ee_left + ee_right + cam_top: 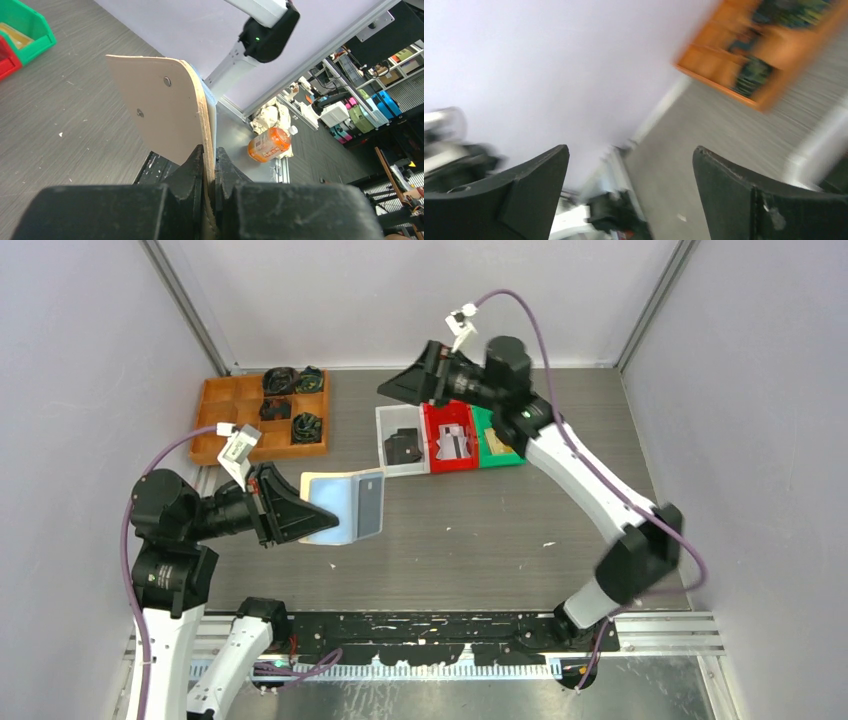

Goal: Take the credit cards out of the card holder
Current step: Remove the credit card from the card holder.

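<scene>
Top external, left jaws pinching card holder, right jaws spread near bins, wooden tray behind

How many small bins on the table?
3, in a row at the table's far side: white bin on the left, red bin in the middle, green bin on the right, partly under the right arm.

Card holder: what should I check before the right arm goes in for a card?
1. Left gripper clamped on card holder: ok.
2. Holder open, grey card exposed: ok.
3. Right gripper open: ok.
4. Right gripper close to the card: not ok, it is far off, by the white bin.
5. Right wrist view sharp: not ok, blurred.
6. More cards inside the holder: cannot tell.
</scene>
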Tool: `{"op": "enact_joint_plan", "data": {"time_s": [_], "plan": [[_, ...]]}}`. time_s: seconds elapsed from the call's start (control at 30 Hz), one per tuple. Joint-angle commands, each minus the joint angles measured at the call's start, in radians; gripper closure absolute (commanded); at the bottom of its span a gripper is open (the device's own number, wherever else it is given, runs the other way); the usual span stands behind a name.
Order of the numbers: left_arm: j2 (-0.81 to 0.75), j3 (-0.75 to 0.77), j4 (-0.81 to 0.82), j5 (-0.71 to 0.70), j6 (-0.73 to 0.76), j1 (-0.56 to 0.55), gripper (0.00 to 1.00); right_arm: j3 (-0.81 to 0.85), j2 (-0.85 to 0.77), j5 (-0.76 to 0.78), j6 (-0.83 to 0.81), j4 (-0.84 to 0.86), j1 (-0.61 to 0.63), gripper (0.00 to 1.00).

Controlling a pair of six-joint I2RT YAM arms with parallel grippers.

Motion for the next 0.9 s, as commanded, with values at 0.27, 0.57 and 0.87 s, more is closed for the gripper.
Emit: {"op": "enact_joint_plan", "data": {"time_s": [0.27, 0.57, 0.87], "plan": [[-0.009, 0.037, 0.136, 0.047, -0.063, 0.003, 1.0, -0.588, -0.468, -0.18, 0.484, 0.788, 0.142, 0.01], [0.001, 0.041, 0.188, 0.044, -0.118, 0.003, 1.0, -0.744, -0.526, -0.074, 0.463, 0.85, 0.267, 0.01], [0.014, 0.038, 0.21, 0.035, -0.136, 0.003, 1.0, -0.784, -0.419, -0.05, 0.603, 1.118, 0.316, 0.27]]}}
